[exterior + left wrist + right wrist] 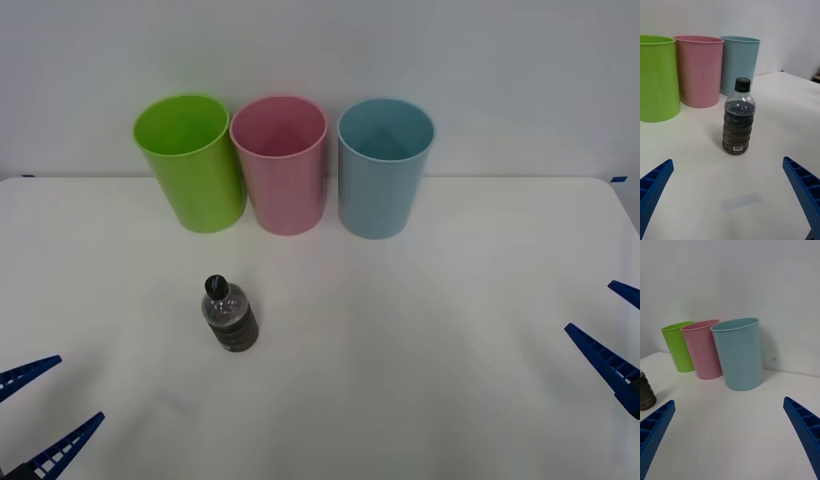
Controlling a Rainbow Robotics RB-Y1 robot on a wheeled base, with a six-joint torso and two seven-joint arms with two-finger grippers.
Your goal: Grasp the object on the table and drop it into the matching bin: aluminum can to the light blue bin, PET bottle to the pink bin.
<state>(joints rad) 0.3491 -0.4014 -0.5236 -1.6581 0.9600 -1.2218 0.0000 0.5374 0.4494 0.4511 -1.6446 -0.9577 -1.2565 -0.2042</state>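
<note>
The left gripper (45,415) hovers low over the near left corner of the white desk (420,330), its two blue ribbed fingers (28,372) spread wide apart with nothing between them. Straight ahead of this gripper, well apart from its fingertips, the PET bottle (230,315) stands upright on the desk: small, clear, black-capped, with a dark label around its body. In the left wrist view the PET bottle (738,117) sits centred in the gap between the open fingers (655,187), not touching either one.

Beyond the bottle, as seen from the left gripper, three tall cup-shaped bins stand upright in a row along the far edge of the desk. The lime green bin (190,160) is farthest to the left, the pink bin (280,163) is in the middle, just beside it, and the light blue bin (384,165) stands to the right with a narrow gap from the pink one.

The right gripper (612,335) hangs at the near right edge of the desk, its fingers likewise wide open and holding nothing. From it, the light blue bin (739,352) is the nearest of the three, ahead and slightly to its left, with the pink bin (703,348) and lime green bin (677,346) farther off behind it. The bottle (645,390) lies well off to this gripper's left.
</note>
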